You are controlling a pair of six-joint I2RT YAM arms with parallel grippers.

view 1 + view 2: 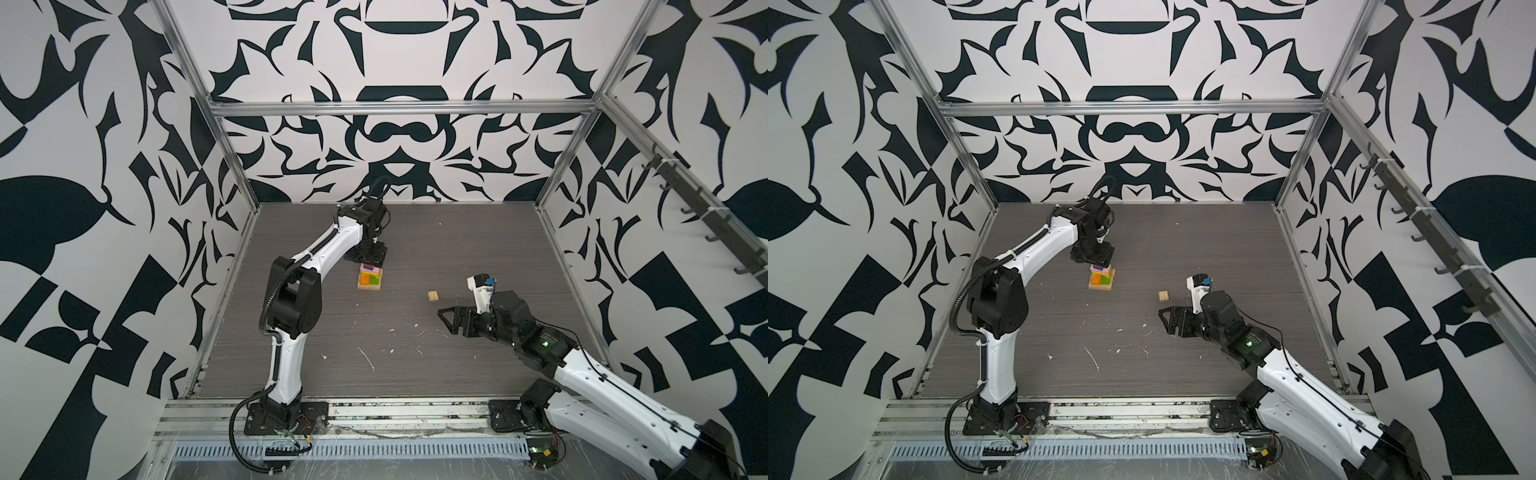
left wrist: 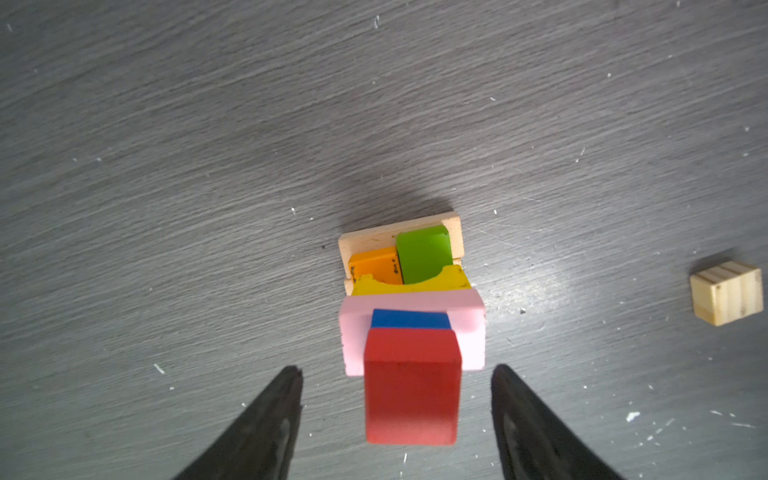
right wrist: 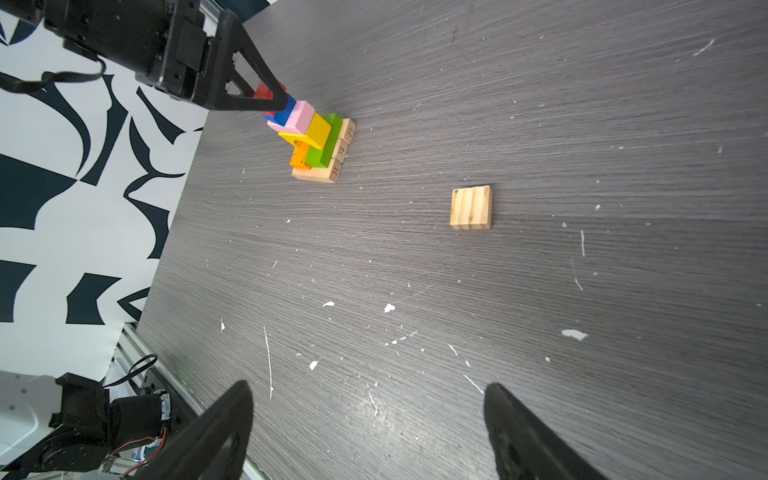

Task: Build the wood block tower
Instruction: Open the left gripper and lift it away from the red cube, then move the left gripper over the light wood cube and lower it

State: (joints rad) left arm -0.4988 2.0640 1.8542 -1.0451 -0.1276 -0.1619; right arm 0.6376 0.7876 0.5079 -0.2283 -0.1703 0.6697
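Looks like the let-go step for the red block [image 2: 411, 386], up top on the tower [image 1: 370, 277], left of centre and toward the back of the worktop [image 1: 415, 353]. Nothing pinched by the left jaws, spread either side of it. Same for the right jaws: spread, empty, near the lone tan cube [image 3: 471, 207]. Next, probably: lift left straight up without clipping red, then fetch that cube as the cap. Hard to call red's seat, beside the blue block [image 2: 410, 319] or on it; half hidden behind the left jaws in the right wrist view.
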